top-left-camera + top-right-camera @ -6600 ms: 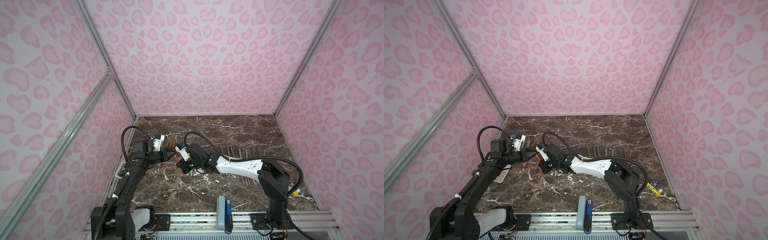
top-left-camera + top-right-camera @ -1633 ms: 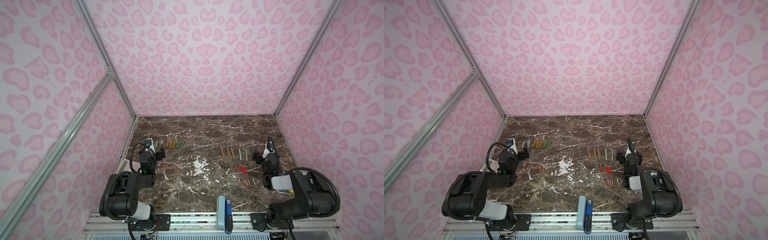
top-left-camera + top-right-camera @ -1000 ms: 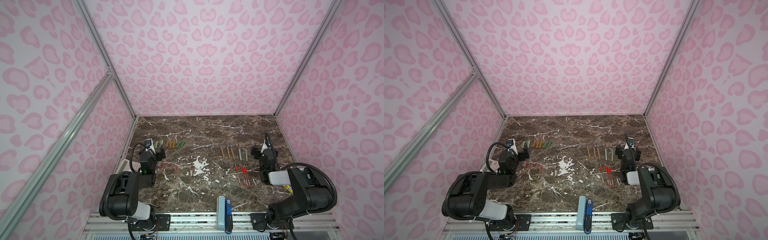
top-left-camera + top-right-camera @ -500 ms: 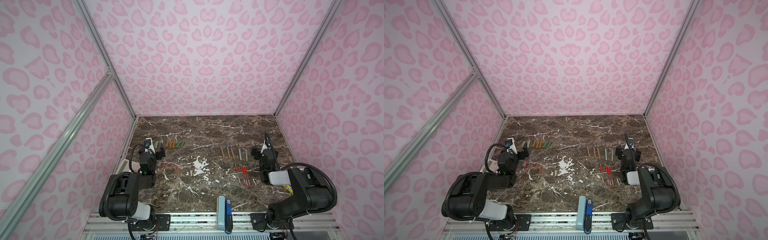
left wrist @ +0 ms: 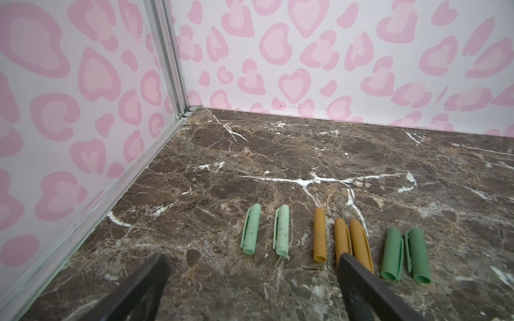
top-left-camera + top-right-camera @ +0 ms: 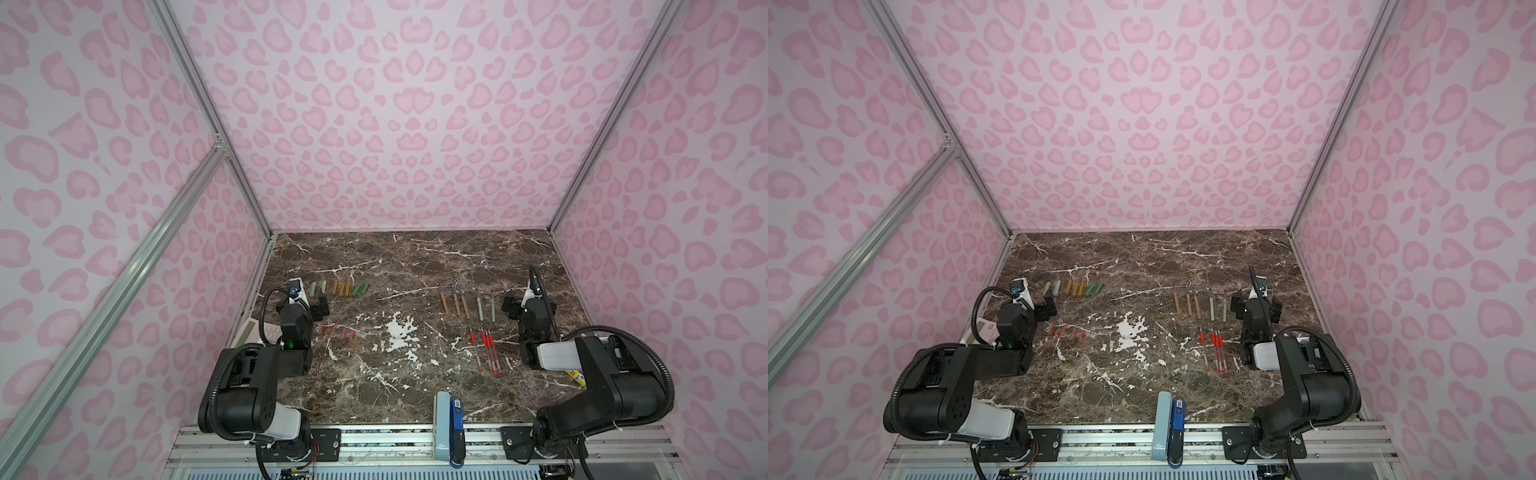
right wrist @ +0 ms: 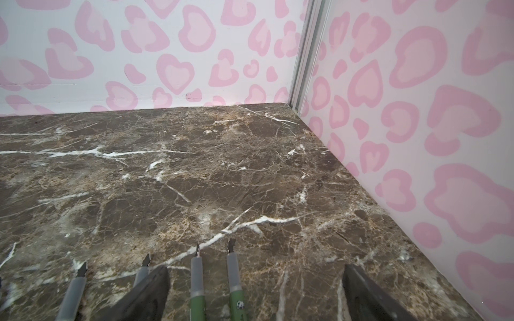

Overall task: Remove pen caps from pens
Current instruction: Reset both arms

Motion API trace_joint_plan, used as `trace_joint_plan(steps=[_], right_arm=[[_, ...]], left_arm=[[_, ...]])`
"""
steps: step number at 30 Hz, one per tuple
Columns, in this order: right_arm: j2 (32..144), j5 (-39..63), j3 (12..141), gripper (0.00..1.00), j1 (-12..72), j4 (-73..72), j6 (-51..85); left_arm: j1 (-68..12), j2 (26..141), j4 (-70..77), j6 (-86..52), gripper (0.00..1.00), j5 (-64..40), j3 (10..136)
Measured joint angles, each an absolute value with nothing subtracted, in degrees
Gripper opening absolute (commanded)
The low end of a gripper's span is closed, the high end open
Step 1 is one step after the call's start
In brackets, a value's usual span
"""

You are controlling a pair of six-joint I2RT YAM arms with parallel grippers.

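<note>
The pen caps lie in a row at the far left: two pale green (image 5: 251,229), three tan-orange (image 5: 319,234) and two dark green (image 5: 392,254). Red caps (image 6: 337,332) lie nearer the front. My left gripper (image 5: 252,259) stands open just short of the pale green caps, holding nothing; both top views show it (image 6: 309,302) (image 6: 1034,307). On the right lie the pens: tan (image 6: 455,305), sage green (image 7: 233,283) and clear with red parts (image 6: 488,353), all uncapped. My right gripper (image 7: 256,269) (image 6: 528,305) is open and empty beside the green pens.
A yellow-and-blue box (image 6: 577,377) lies at the front right, partly under the right arm. A pale packet (image 6: 253,330) rests against the left wall. A blue and grey block (image 6: 449,419) stands on the front rail. Pink walls close three sides.
Both arms have drawn back from the left-centre of the table and folded at their own sides. Over the last second nothing visibly moves.
</note>
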State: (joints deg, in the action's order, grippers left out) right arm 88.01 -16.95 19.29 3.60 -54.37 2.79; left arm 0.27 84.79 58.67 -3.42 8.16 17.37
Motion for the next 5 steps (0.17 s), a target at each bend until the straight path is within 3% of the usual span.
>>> trace_joint_plan(steps=[5], right_arm=[[88.0, -17.0, 19.3, 0.99, 3.6, -54.4, 2.8]], left_arm=[[0.1, 84.8, 58.4, -3.4, 0.99, 8.7, 17.3]])
